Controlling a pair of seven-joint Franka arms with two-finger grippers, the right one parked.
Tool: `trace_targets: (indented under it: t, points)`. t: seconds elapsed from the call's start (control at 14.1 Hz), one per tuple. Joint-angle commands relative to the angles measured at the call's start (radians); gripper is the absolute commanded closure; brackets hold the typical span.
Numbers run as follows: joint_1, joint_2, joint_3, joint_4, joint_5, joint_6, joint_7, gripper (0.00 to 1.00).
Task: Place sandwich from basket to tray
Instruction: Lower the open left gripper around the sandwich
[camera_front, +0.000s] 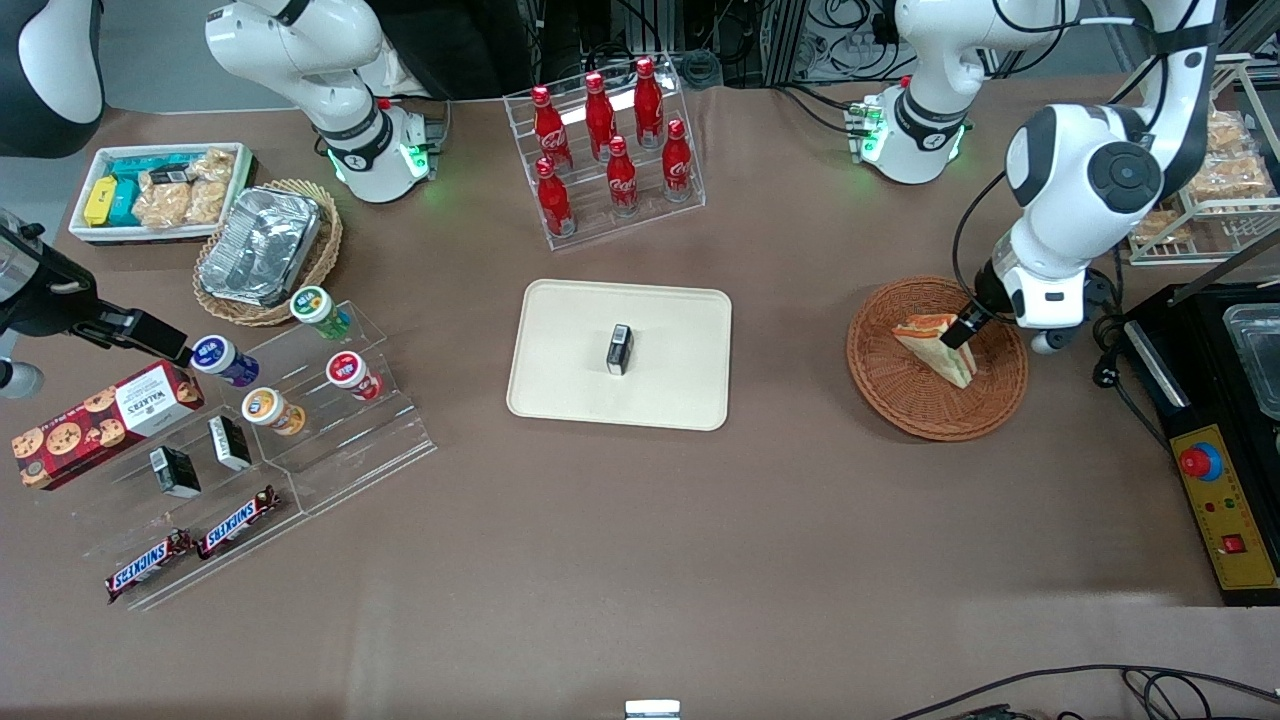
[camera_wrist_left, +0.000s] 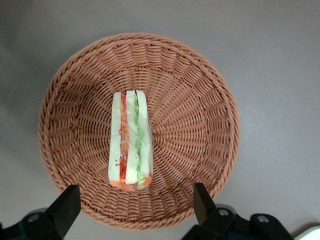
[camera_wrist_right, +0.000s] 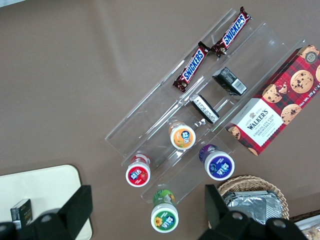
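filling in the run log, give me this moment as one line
phase: pre-grasp | gripper: open, above basket | sandwich: in basket, on edge, ungrasped | tray: holds small black box

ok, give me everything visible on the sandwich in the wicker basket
The triangular white-bread sandwich wedge stands on edge in the round reddish-brown woven wicker basket, its cut face up, showing red, orange and green filling between pale bread slices. It looks glossy, possibly wrapped. It rests on the basket floor near the middle. The left arm's pincer hovers above it, open, fingers straddling one end without touching.
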Motion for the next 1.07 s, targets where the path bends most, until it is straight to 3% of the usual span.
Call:
trace_targets:
  t: [0.0,0.99]
  points:
    - [0.0,-0.006,0.002,-0.078,0.009,0.106,-0.014,0.0]
    - [0.004,0.101,0.002,-0.118,0.009,0.248,0.0,0.0]
